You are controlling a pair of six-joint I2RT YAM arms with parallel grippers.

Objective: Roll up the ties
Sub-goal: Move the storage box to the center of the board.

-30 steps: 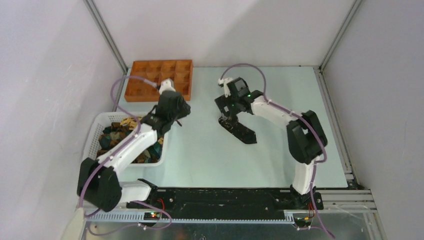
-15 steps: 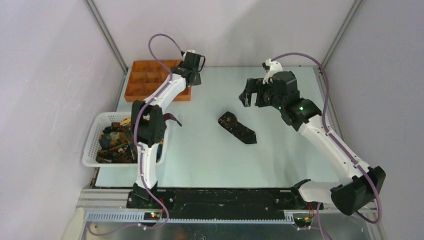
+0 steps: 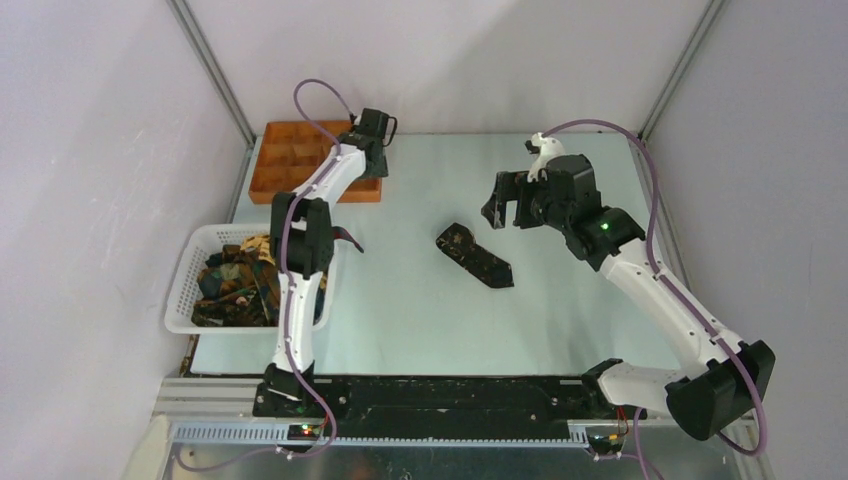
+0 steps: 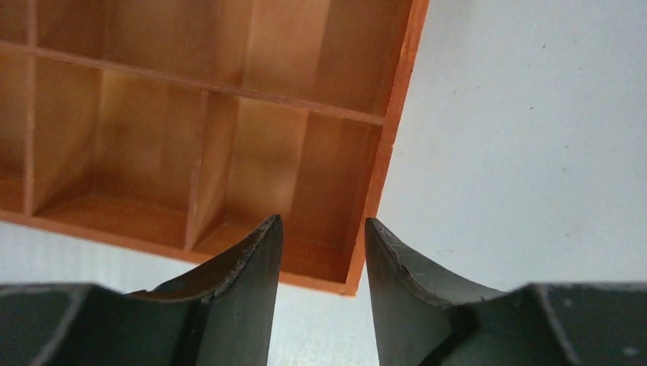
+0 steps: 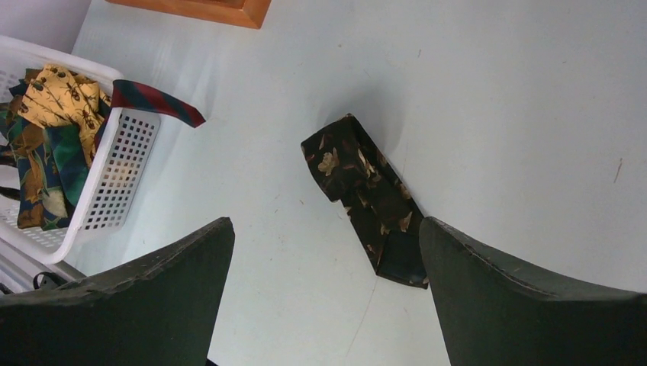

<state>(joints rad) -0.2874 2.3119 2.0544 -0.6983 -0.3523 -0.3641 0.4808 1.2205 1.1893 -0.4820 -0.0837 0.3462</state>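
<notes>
So, one folded tie lies on the table, other ties heaped in the white basket. Left gripper hangs half-spread, empty, over the orange tray corner; right gripper gapes wide above the tie.

We see white link shells and black joint housings on left arm and right arm. Purple cable loops behind each wrist. Green LED glows behind right gripper. Fingers matte black, scuffed edges.
</notes>
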